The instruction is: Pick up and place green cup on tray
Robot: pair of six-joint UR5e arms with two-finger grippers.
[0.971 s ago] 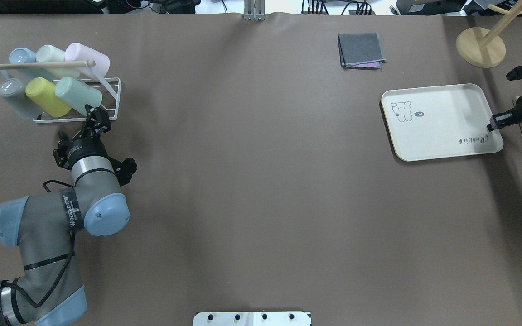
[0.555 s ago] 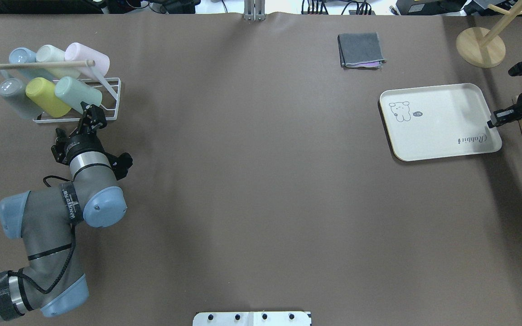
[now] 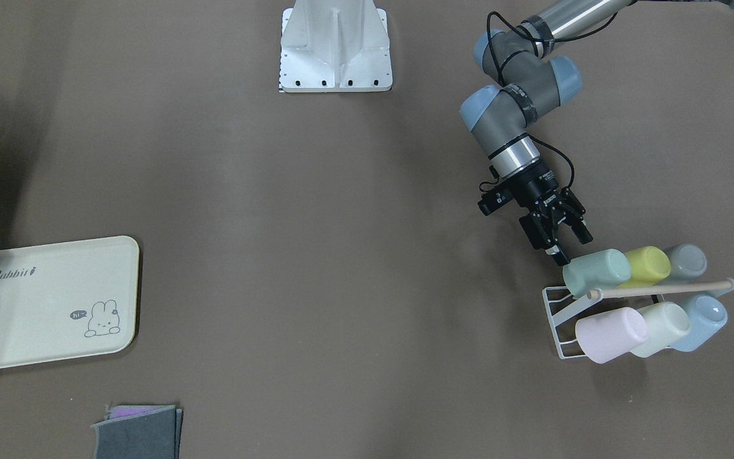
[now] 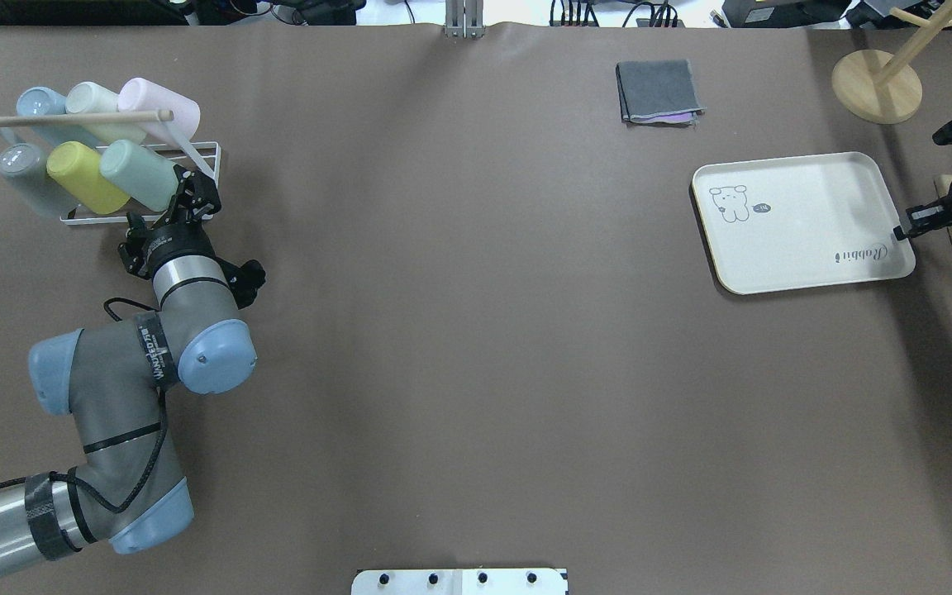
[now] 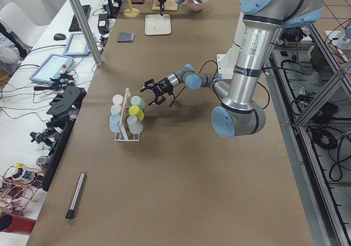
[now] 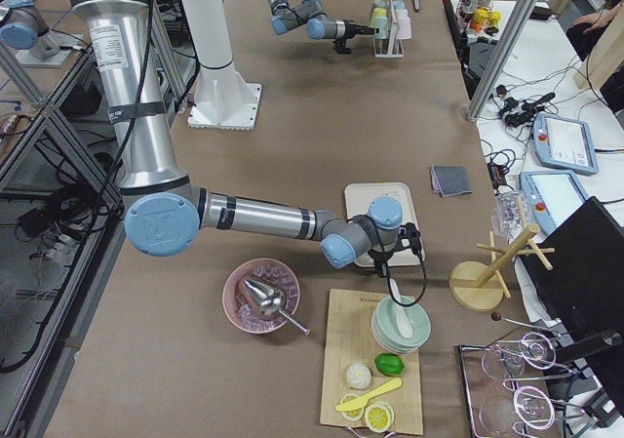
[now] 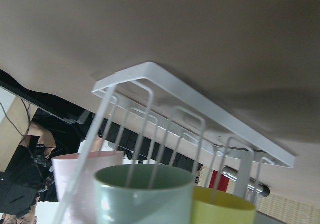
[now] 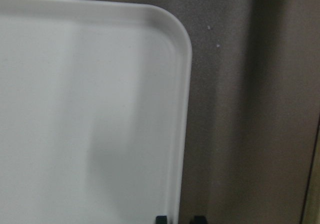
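Pickup not yet made: left gripper [image 3: 574,248], jaws wide and empty, just beside racked green cup [image 3: 596,271]; tray [image 3: 42,299] well apart.

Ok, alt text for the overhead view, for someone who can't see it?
The left gripper, open, points at the mouth of the green cup, which rests on a white rack with five other cups. Far right, the tray is empty, the right gripper at its edge.
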